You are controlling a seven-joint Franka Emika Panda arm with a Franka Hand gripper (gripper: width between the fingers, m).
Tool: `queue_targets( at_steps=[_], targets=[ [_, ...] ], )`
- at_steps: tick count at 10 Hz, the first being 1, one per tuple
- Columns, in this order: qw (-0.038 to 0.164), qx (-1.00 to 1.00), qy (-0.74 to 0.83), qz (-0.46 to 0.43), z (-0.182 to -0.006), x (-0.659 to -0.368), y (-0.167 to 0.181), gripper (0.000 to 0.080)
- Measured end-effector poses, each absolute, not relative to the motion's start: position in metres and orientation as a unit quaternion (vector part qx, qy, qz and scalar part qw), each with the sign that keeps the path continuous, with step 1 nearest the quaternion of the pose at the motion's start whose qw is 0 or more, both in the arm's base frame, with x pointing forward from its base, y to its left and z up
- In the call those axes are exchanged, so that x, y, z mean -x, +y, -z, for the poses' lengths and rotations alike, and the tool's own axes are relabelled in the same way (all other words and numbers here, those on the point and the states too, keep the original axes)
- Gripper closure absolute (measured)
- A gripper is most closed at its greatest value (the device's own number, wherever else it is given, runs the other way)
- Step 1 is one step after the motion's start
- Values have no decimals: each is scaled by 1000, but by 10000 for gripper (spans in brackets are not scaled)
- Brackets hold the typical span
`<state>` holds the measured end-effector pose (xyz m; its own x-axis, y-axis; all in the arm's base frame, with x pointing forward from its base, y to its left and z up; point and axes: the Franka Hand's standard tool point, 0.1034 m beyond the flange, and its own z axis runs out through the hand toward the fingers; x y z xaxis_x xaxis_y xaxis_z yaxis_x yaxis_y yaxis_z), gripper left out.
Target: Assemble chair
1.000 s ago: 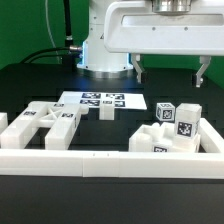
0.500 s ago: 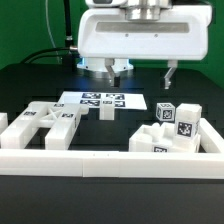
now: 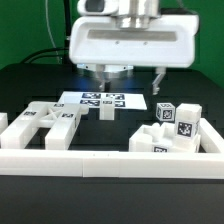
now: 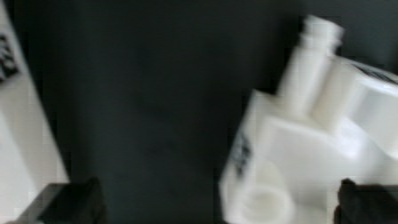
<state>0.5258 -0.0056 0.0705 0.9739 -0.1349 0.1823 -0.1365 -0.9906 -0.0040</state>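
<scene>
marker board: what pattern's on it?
The marker board is white, printed with black-and-white square tags. It shows best in the exterior view.

I am seeing white cut-out frames (image 3: 45,122) lying at the exterior view's left, and tagged cube-ended legs (image 3: 178,124) sitting heaped at its right, well apart.

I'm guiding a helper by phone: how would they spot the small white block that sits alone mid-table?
Find the marker board, the flat white sheet of black-and-white squares midway across the black table. At its near edge stands a small white block. Unlike the chair parts piled at the exterior view's left and right, it stands alone.
</scene>
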Motion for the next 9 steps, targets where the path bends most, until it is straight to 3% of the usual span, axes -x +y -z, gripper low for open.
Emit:
queue_targets(
  at_steps=[2, 5, 9],
  targets=[
    [9, -994, -72, -84, -58, -510, -15, 150],
    [5, -995, -72, -71, -58, -509, -13, 150],
    [-14, -994, -86, 61, -50, -489, -19, 150]
  ],
)
